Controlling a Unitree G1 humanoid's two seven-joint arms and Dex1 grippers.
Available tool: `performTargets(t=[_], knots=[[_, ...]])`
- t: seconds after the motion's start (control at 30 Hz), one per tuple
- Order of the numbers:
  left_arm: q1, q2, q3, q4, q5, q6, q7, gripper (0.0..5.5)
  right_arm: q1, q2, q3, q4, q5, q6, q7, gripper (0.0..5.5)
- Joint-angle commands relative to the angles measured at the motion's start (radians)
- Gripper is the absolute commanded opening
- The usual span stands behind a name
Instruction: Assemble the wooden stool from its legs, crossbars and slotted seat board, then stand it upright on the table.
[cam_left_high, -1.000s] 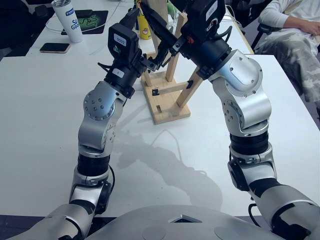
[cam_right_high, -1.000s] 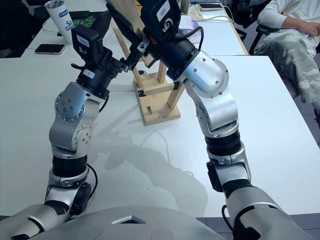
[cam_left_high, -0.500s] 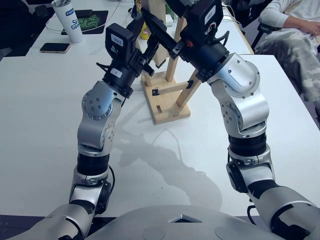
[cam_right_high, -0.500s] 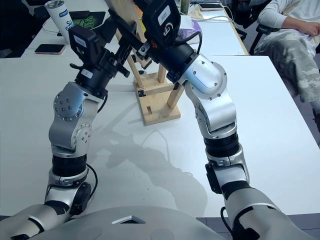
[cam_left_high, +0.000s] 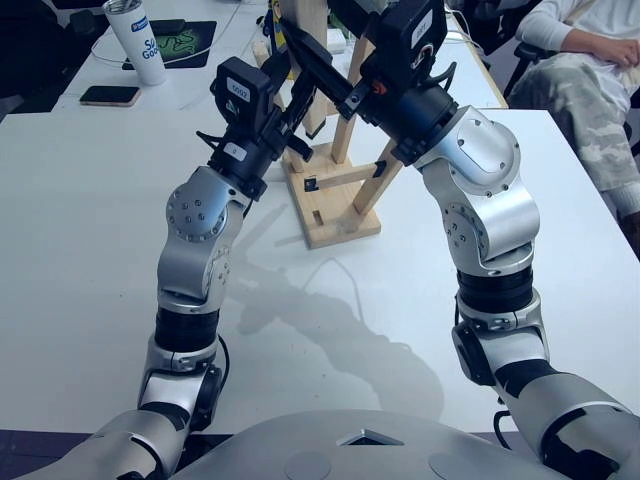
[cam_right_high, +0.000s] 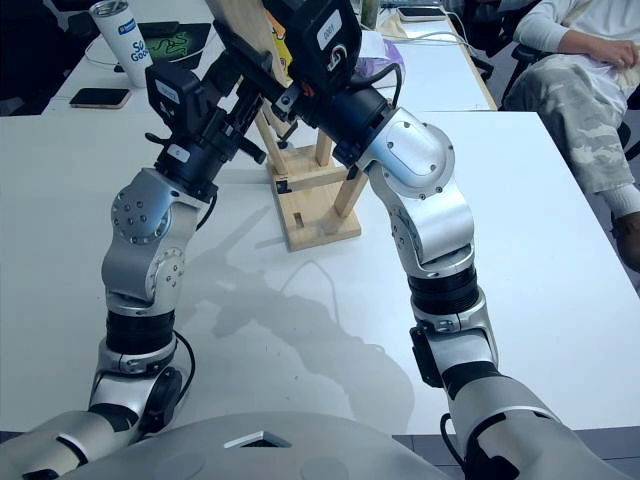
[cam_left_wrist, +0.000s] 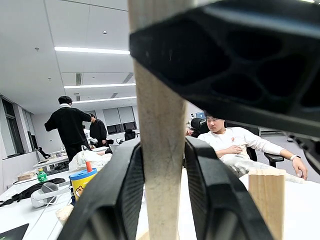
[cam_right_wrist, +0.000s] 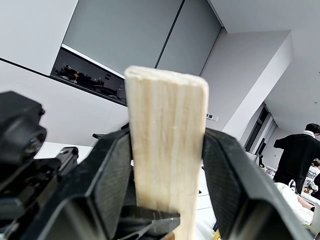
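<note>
The wooden stool stands upside down at the table's far middle, its slotted seat board (cam_left_high: 340, 228) flat on the table. Its legs point upward, joined by a crossbar (cam_left_high: 345, 177). My left gripper (cam_left_high: 288, 92) is shut on a loose wooden bar (cam_left_wrist: 160, 100), which rises between its black fingers (cam_left_wrist: 127, 195). My right gripper (cam_left_high: 312, 60) reaches over from the right and is shut on the same bar (cam_right_wrist: 167, 100) just above the left one, near its top end. Another leg (cam_left_high: 346, 125) and a slanted leg (cam_left_high: 380, 185) stand behind my arms.
A white tumbler (cam_left_high: 135, 40), a dark mat (cam_left_high: 185, 40) and a phone (cam_left_high: 110, 95) lie at the far left on the neighbouring table. A yellow cup (cam_left_high: 288, 62) stands behind the stool. The white table (cam_left_high: 90, 250) is bare in front and to both sides.
My left gripper has closed on the loose wooden bar, just under the right gripper. The right arm and stool have barely moved.
</note>
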Motion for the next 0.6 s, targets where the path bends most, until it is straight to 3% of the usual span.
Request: performTargets(t=[0.03,0.1,0.13,0.37,0.6], knots=[[0.004,0.0,0.008,0.007,0.01,-0.005,0.015,1.11,-0.007,-0.001,-0.019,-0.004,0.021,0.018,0.01,2.07],[0.004,-0.001,0.011,0.01,0.011,-0.006,0.016,1.11,-0.009,-0.001,-0.021,-0.007,0.029,0.023,0.016,2.07],[0.004,-0.002,0.01,0.011,0.012,-0.007,0.016,1.1,-0.008,-0.002,-0.02,-0.011,0.031,0.025,0.02,2.45],[0.003,-0.002,0.008,0.016,0.019,-0.011,0.019,1.04,-0.006,-0.002,-0.022,-0.018,0.03,0.023,0.014,3.39],[0.006,-0.002,0.008,0.016,0.023,-0.009,0.026,1.04,-0.005,0.002,-0.021,-0.032,0.039,0.029,0.016,3.47]])
